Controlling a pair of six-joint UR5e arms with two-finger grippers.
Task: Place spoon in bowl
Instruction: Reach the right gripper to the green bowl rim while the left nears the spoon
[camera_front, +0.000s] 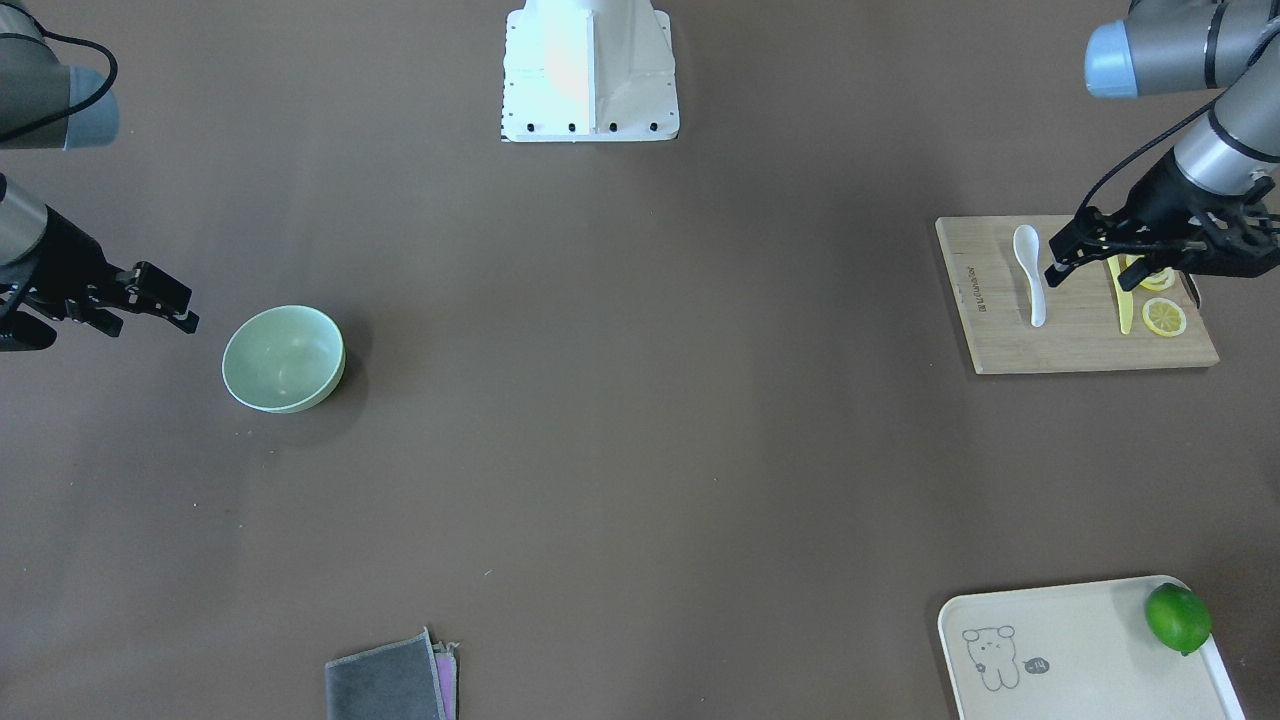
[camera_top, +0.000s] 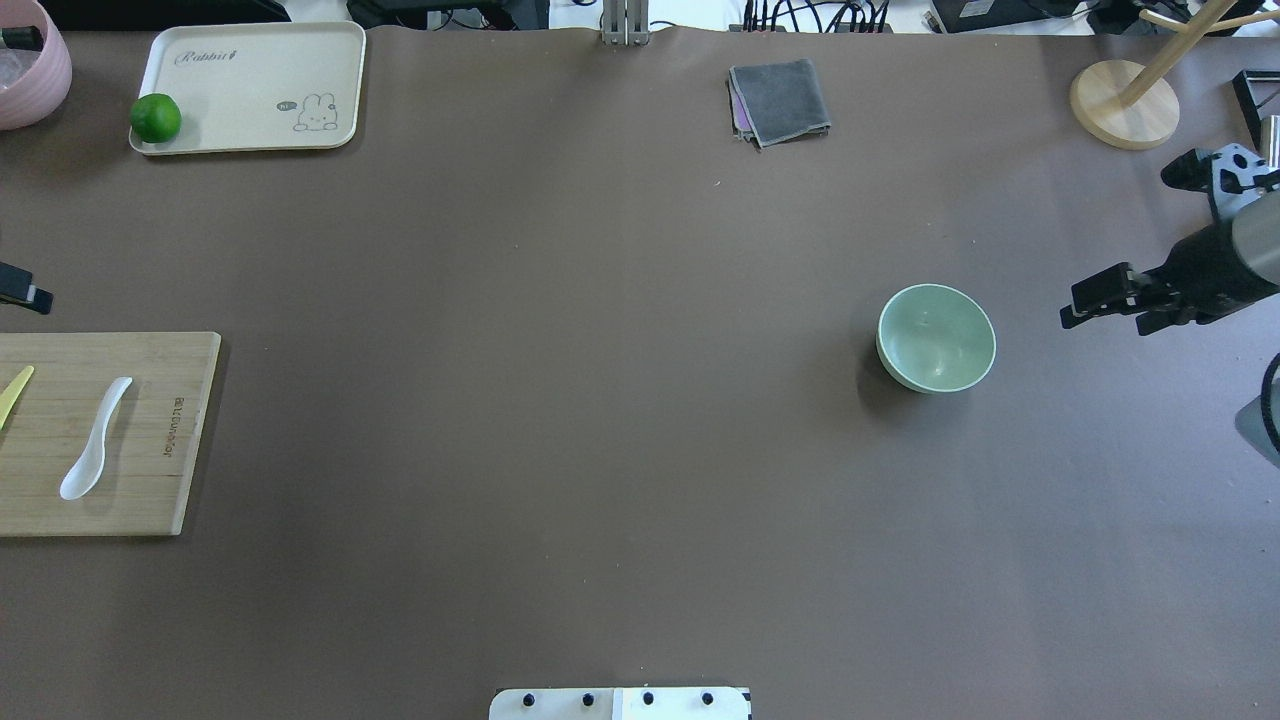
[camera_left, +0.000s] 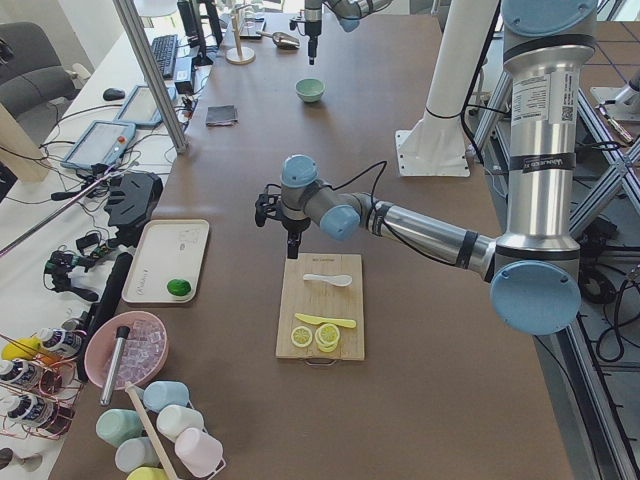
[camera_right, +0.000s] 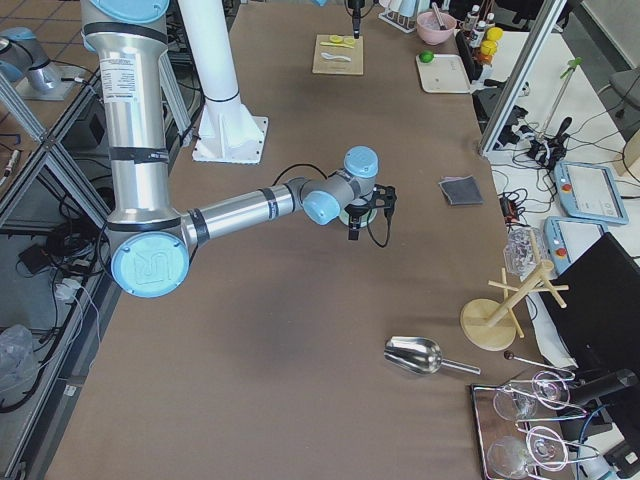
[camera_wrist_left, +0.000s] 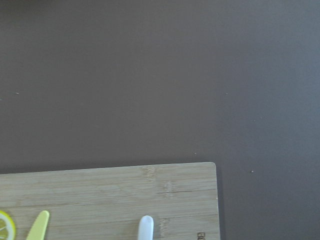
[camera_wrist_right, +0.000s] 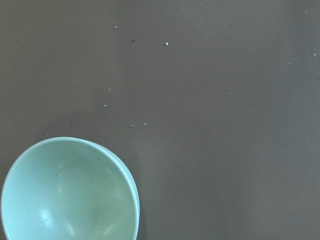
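right gripper (camera_top: 1075, 304), jaws spread and empty, hovers near bowl (camera_top: 937, 337) over brown table (camera_top: 600, 420).

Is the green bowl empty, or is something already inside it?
Empty. The bowl stands upright on the table; overhead and right wrist views show only its smooth green inside. The spoon lies on the cutting board.

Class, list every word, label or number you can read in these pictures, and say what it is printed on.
"Rabbit": on the cream tray, near a corner.
"UR": logo on the right arm's blue joint cap.
Stamp on the wooden cutting board: too small to read.
Tag beside the tray's rabbit drawing: blurred.
Stickers on the left arm: too small to read.
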